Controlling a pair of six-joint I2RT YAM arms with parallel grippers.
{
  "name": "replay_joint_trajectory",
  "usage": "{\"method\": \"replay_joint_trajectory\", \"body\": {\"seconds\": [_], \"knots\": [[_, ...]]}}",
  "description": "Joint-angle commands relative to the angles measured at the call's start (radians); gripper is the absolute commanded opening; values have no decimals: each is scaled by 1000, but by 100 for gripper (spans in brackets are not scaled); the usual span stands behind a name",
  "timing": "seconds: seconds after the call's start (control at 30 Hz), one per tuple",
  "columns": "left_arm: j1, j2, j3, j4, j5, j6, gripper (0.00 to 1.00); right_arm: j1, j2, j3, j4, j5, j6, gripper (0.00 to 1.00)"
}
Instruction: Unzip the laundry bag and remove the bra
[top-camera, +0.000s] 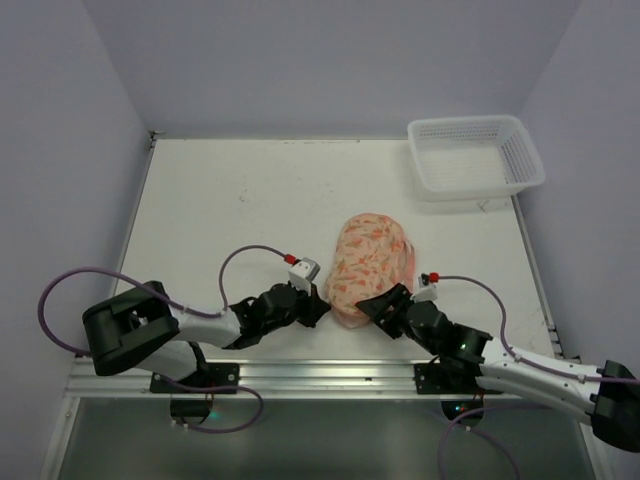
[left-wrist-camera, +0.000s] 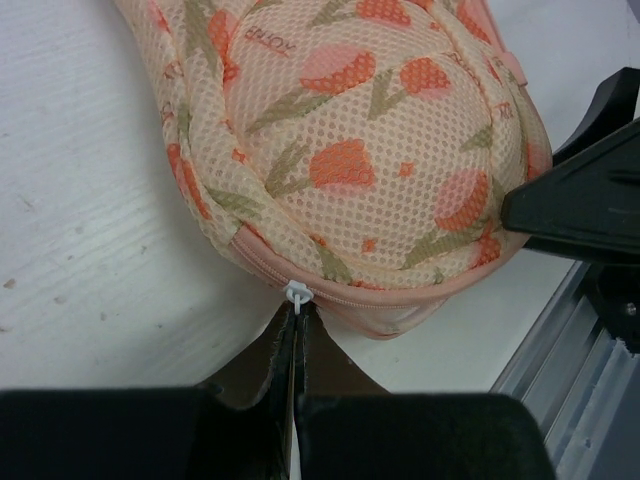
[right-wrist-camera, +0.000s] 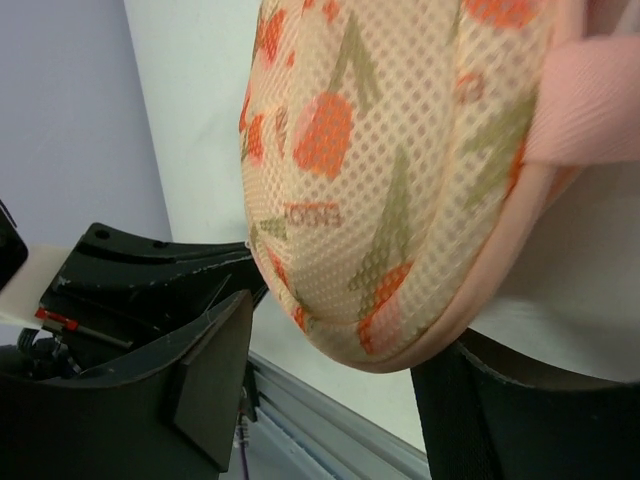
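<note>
The laundry bag is soft, matt mesh cloth; its zip pull white plastic; the table matt, scuffed; the rail brushed metal.

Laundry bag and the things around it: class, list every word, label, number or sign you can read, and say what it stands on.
Laundry bag, left wrist view: one short orange word in capitals, slightly tilted, "ENJOY".
Laundry bag, right wrist view: a similar orange word, inverted, unreadable.
The white zip pull, lattice basket and table: no text visible.
</note>
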Motion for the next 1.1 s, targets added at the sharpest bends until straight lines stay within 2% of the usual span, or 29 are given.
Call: {"method": "replay_joint_trajectory", "body": {"seconds": [0.0, 0.07, 0.13, 0.2, 0.37, 0.5, 0.73, 1.07], "knots": [[-16, 20, 45, 69, -20, 5, 0, 52, 10, 36, 41, 93, 63, 64], [-22, 34, 48, 81, -20, 3, 0, 58, 1, 34, 42, 99, 66, 66], [-24, 47, 56, 89, -24, -2, 0, 66, 2, 45, 38, 99, 72, 80], [-27, 57, 60, 94, -30, -3, 0, 84, 7, 57, 4, 105, 81, 84], [-27, 72, 68, 108, -46, -12, 0, 113, 10, 65, -36, 111, 149, 84], [-27, 83, 67, 134, -49, -25, 0, 130, 68, 72, 30, 88, 196, 84], [-27, 63, 83, 117, -58, -23, 0, 152, 158, 141, 16, 106, 259, 84], [-27, 32, 80, 94, -52, -15, 0, 153, 367, 151, 215, 113, 356, 84]]}}
